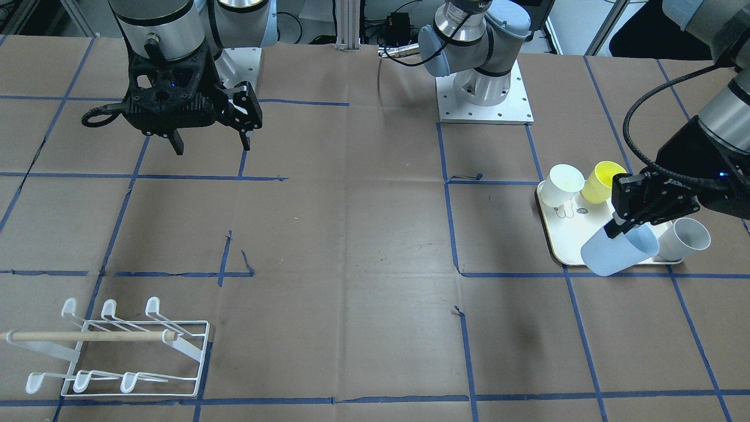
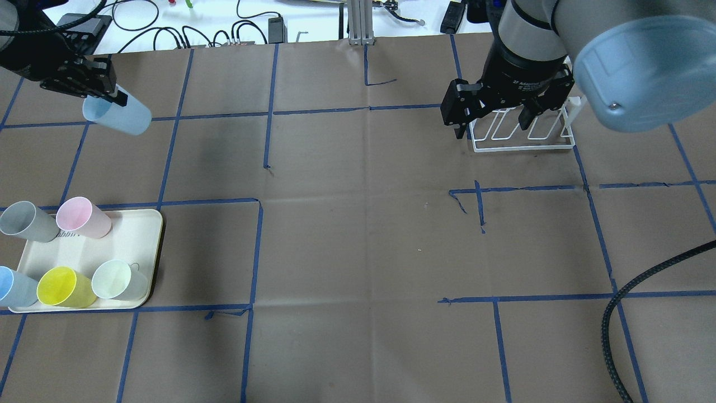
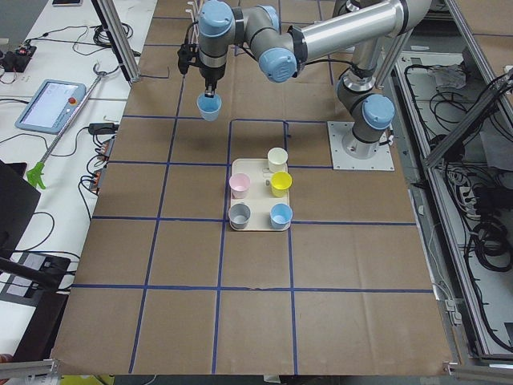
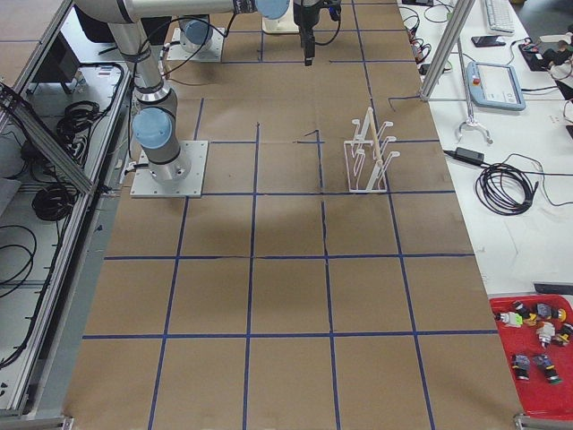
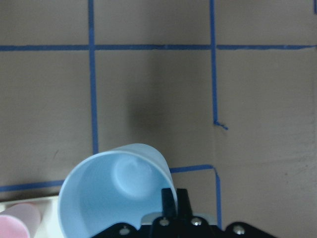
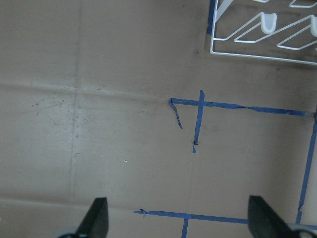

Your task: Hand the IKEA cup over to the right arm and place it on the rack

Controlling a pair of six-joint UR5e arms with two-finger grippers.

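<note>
Left gripper (image 2: 106, 96) clamped on the blue IKEA cup (image 2: 120, 118) at its rim; cup is airborne, tilted, well clear of the tray (image 2: 146, 224). Right gripper (image 2: 492, 127) is wide open and empty by the rack (image 2: 523, 147). Cup is likely light, stiff, slick plastic, so take the free body near the base.

Wide open tabletop (image 1: 351, 246) between tray (image 1: 571, 234) and rack (image 1: 88, 336).
</note>
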